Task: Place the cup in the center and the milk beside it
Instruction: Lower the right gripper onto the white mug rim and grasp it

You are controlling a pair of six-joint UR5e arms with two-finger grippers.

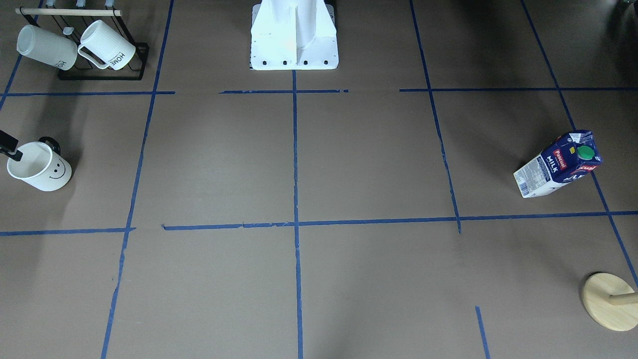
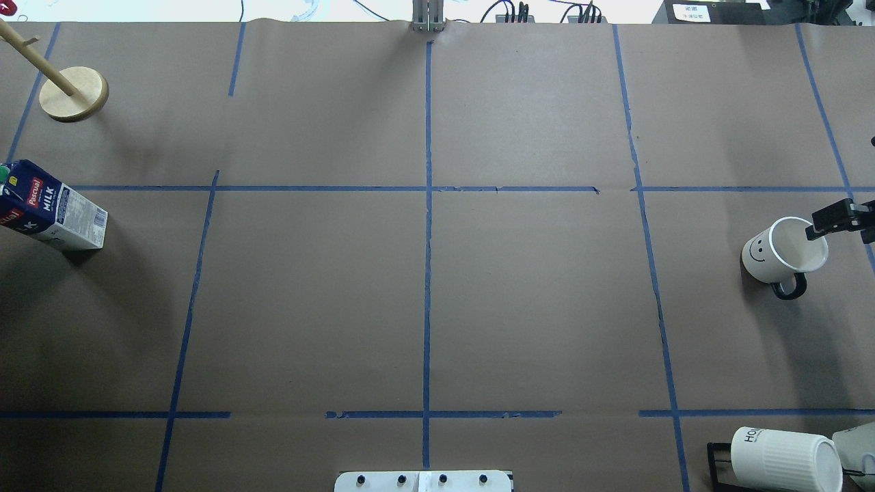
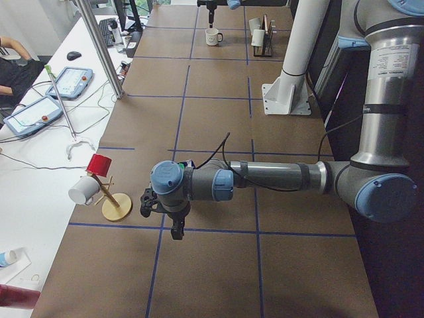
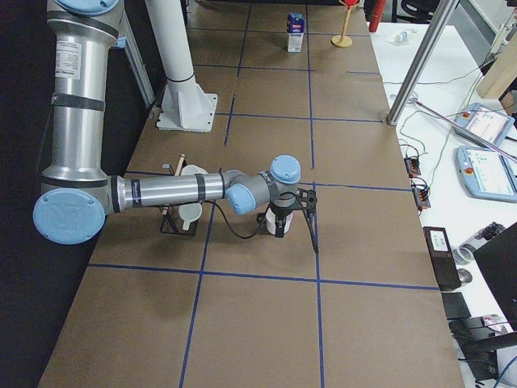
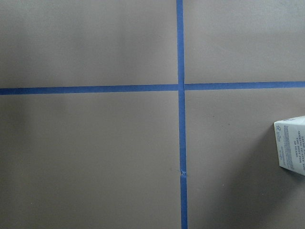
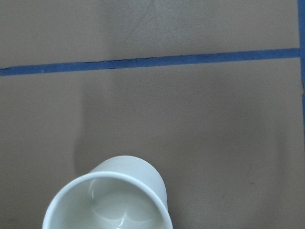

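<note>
Overhead exterior shows the smooth white smiley-faced cup [image 2: 776, 256] upright at 3 o'clock, outside the blue-taped brown center square [image 2: 307, 301]. The right gripper [image 2: 820, 227] is at its rim's 2 o'clock edge, and it is open, not clamped. The dark-blue-and-white carton [image 2: 51, 215], reading "Pascual" and "MILK", stands at 9 o'clock with the left gripper [image 3: 165, 222] near it, its jaws open. The ribbed white mugs [image 1: 107, 45] read "HOME".

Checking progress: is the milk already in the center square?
No, the milk stands well outside the center, at the left edge of the overhead view.
</note>
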